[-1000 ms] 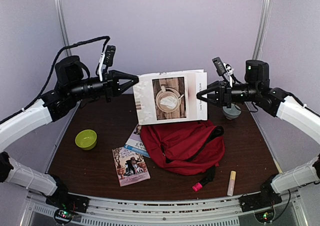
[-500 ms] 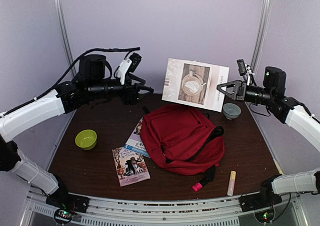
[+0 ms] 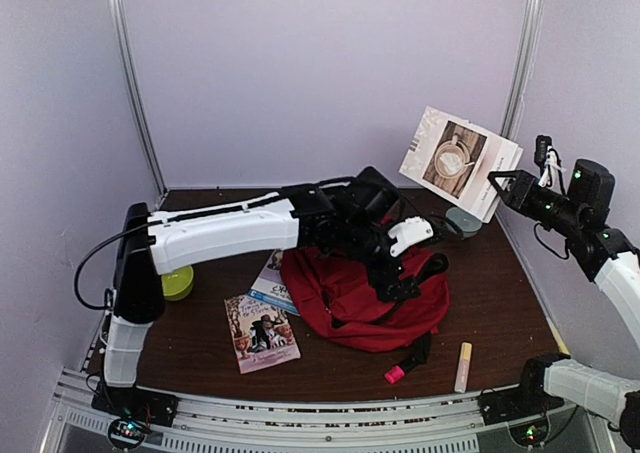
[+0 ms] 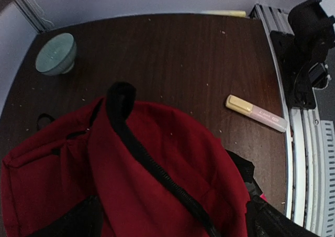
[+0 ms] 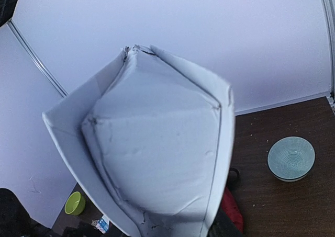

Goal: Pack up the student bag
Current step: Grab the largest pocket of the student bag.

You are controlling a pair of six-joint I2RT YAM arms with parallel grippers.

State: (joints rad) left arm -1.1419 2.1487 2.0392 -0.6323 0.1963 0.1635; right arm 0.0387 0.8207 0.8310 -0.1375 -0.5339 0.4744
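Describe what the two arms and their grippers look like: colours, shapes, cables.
Both arms have smooth white link covers joined by black joint housings. The left arm has a black cable looping out beside its lower link, and a small white part sits behind the black left gripper. The right arm shows a green light near its base. The right gripper is black with a triangular frame.

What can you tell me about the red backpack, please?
The red backpack is soft fabric, slumped on the dark wooden table, with black straps and a black zipper line across its top. One edge overlaps a blue booklet. The left gripper hangs open over it; contact is unclear.
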